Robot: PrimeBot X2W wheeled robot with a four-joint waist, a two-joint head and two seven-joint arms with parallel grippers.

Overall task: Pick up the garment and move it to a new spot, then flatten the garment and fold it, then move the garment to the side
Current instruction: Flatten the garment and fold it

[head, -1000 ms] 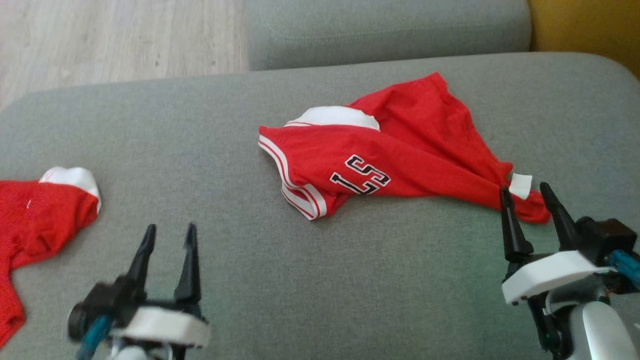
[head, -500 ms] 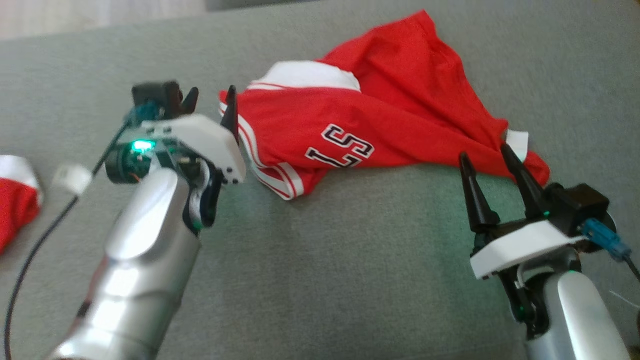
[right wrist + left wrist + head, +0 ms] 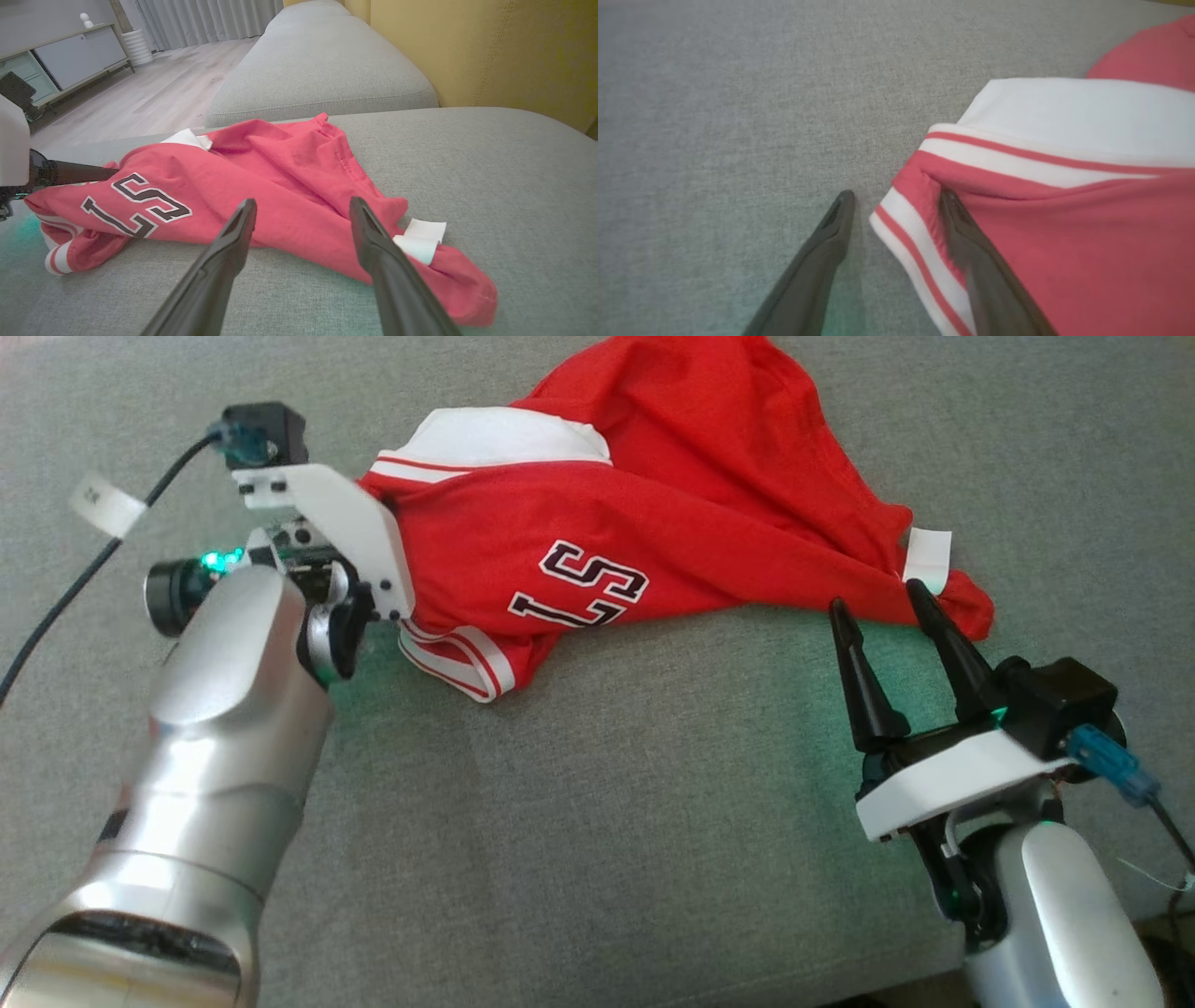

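surface: grey fabric sofa seat [image 3: 653,821] | lying on it: red garment [image 3: 709,523], white-trimmed, crumpled, not flattened

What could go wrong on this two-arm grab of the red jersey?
1. The left end effector straddles only the striped hem of the red jersey; closing may pinch one thin layer, which could slip.
2. The right end effector is open, short of the bunched corner; it might catch just the white tag.
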